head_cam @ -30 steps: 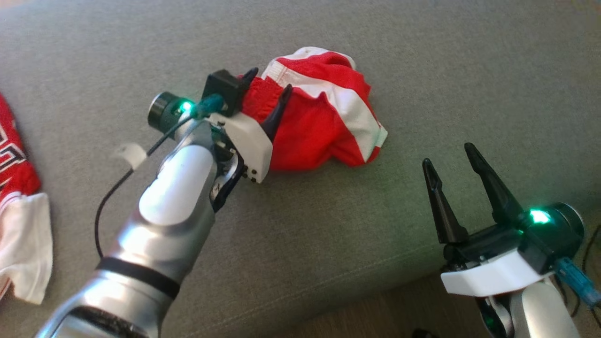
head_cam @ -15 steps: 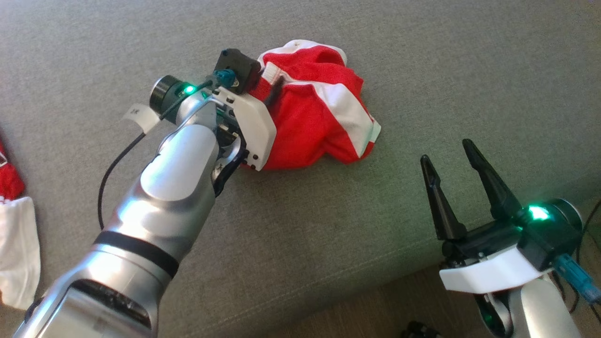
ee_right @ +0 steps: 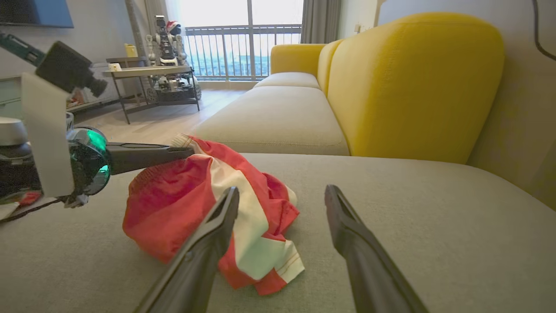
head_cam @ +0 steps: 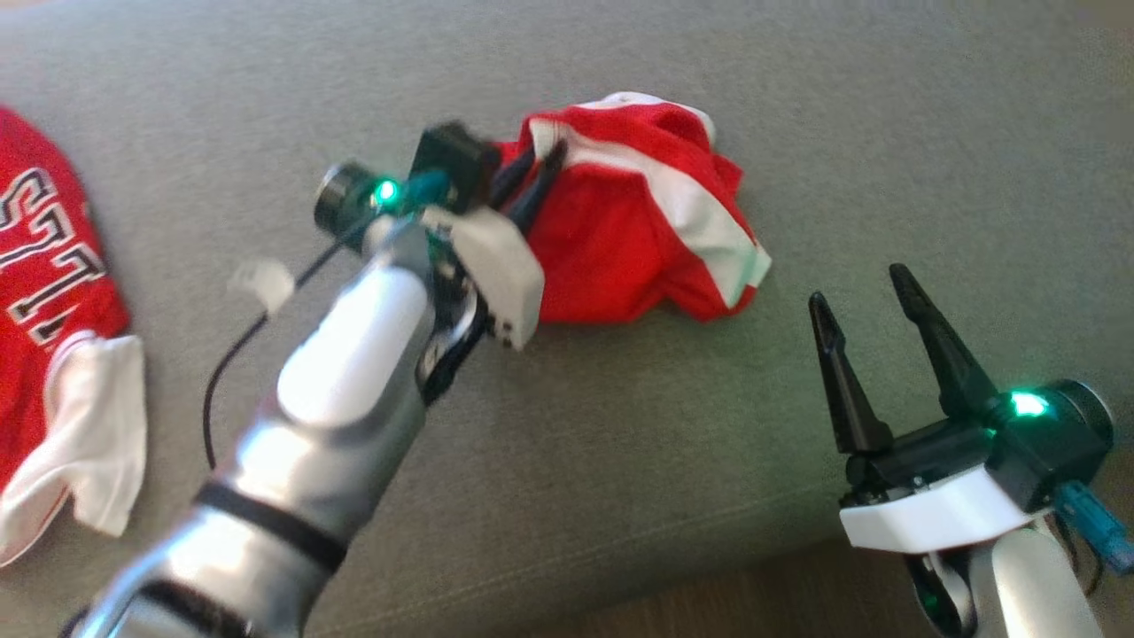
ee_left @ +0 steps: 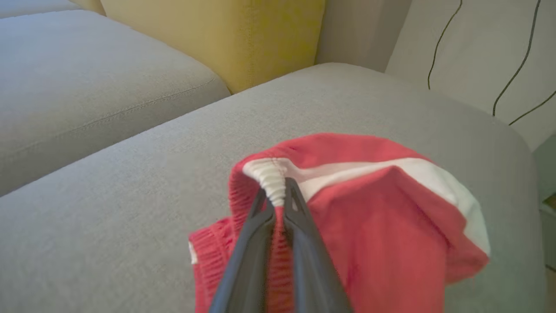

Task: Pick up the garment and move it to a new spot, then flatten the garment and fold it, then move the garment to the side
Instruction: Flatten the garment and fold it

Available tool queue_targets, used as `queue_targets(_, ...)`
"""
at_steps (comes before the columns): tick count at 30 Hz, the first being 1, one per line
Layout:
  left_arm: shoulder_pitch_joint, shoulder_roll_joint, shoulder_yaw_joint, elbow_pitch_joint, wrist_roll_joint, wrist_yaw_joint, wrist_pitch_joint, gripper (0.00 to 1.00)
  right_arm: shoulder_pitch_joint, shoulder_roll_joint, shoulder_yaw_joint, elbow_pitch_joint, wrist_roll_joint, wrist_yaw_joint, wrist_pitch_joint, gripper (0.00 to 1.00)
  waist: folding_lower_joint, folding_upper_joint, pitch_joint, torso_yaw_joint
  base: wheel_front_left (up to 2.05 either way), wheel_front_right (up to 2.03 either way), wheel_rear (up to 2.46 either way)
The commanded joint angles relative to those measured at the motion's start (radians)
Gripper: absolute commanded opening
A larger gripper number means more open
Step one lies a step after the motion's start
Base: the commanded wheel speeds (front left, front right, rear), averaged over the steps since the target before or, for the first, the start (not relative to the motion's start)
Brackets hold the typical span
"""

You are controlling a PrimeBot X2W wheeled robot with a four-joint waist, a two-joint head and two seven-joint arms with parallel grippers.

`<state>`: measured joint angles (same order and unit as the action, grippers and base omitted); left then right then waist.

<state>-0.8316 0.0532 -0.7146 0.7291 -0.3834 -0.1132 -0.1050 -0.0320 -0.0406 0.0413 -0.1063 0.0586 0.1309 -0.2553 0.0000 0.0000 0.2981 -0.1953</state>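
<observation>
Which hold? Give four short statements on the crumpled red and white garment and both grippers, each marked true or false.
1. The left gripper is shut on the crumpled red and white garment, at its ribbed waistband. True.
2. The right gripper grips the garment too. False: it is open, apart from it.
3. The garment lies on a yellow cushion. False: it lies on the grey fabric seat cushion.
4. A red jersey with lettering lies at the robot's left. True.

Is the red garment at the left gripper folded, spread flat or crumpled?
Crumpled. The garment lies bunched in a heap on the sofa cushion, with the left gripper pinching its ribbed edge.
</observation>
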Motion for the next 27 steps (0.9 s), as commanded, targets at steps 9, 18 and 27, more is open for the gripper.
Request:
queue_targets(9,0.331,0.193,0.085,-0.408,-0.101,0.067,0.054,0.00,0.014,-0.010,0.003,0.019,-0.022,0.000,-0.006,1.00,0.0000,0.0000,-0.057,0.130,0.00,0.00,0.00)
queue_targets(18,0.521,0.273,0.143,-0.620,-0.164,0.141,0.064,0.00,-0.010,-0.010,-0.075,0.212,0.015,0.000,-0.006,1.00,0.0000,0.0000,-0.068,0.199,0.00,0.00,0.00)
queue_targets(27,0.552,0.284,0.162,-0.657,-0.172,0.178,0.056,0.00,-0.100,-0.010,-0.073,0.482,0.072,0.000,-0.006,1.00,0.0000,0.0000,-0.066,0.233,0.00,0.00,0.00)
